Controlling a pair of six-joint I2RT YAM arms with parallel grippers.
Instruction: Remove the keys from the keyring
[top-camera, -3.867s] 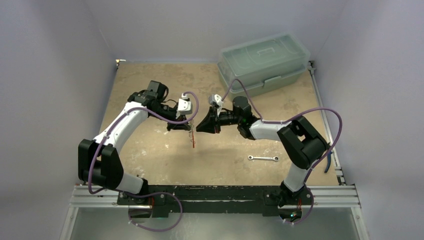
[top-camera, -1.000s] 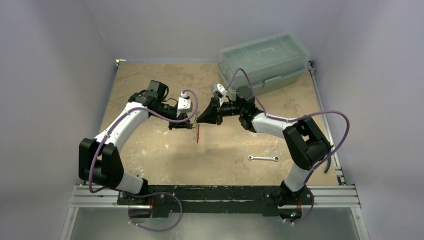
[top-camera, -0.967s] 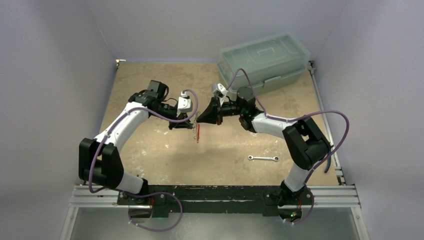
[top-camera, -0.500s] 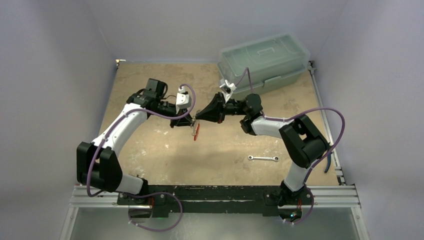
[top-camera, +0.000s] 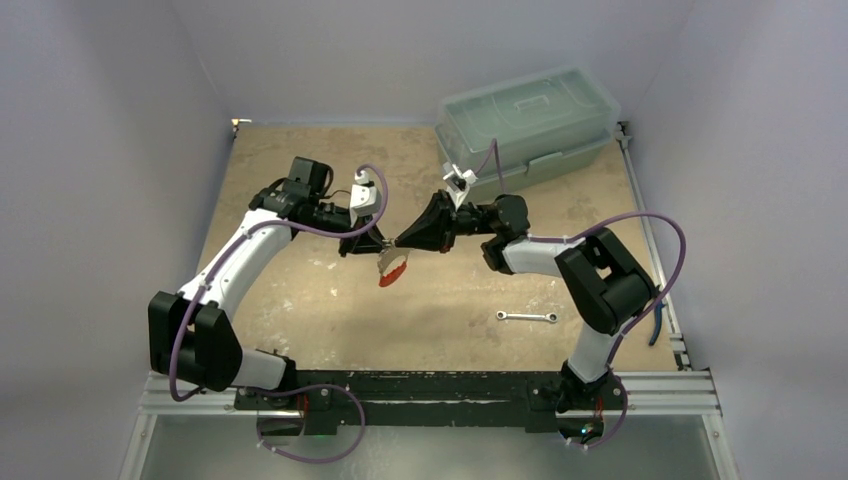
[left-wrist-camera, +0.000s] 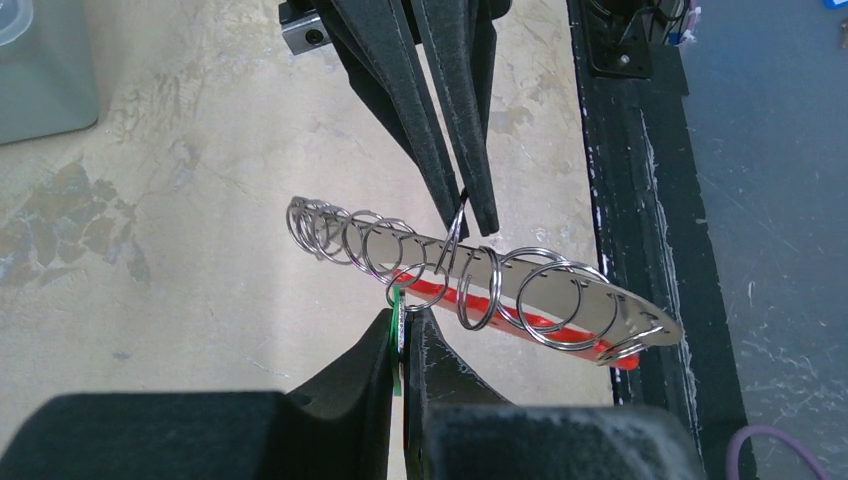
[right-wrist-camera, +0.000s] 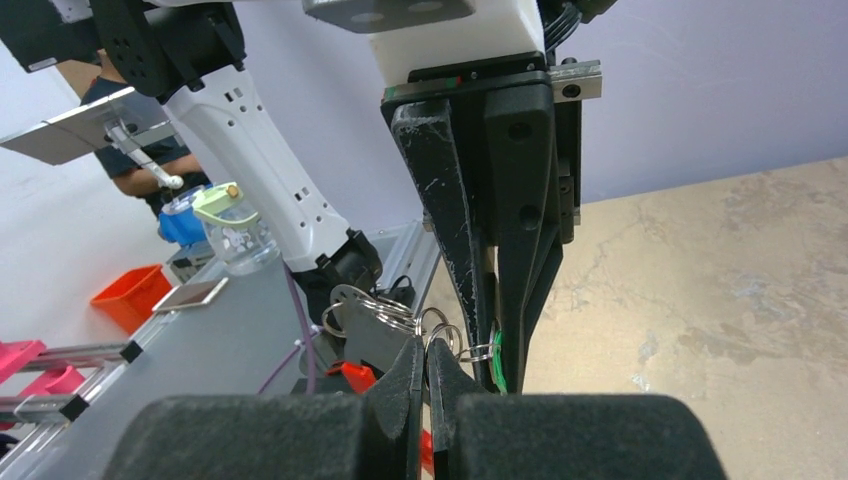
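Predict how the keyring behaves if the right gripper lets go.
Likely swings down: the keyring hangs airborne from a green key in the left gripper and a small ring in the right gripper. Probably stiff: its band holds a curve. Its loose rings may slide.

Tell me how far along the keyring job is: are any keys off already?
Done: nothing I can see; no loose key shows on the table. In hand: the keyring hangs in the air between the arms, the left gripper shut on the green-headed key, the right gripper pinching one small wire ring. Left: a full row of rings sits on the loop, so nearly everything.
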